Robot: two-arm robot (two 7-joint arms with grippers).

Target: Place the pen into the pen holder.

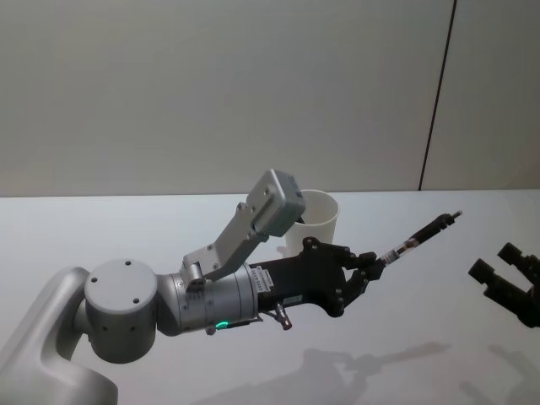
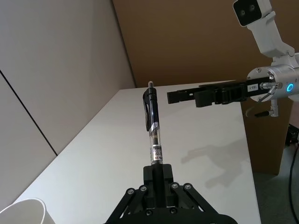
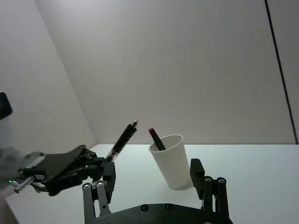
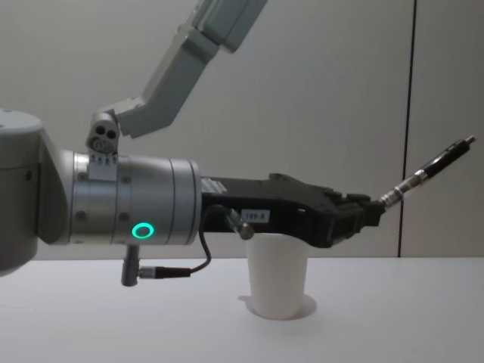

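A: Above the white table (image 1: 439,346), left gripper (image 1: 374,266) is clamped on the lower end of the black pen (image 1: 419,236). The shaft slants up and away, clear of the paper-cup pen holder (image 1: 321,221) (standing on the table behind the arm).
B: Risk?
A: Gripped so near one end, pen could pivot or slip en route, or clip the rim & tip the cup. Right gripper (image 1: 498,263) sits at right, fingers wide, w/ nothing in them.
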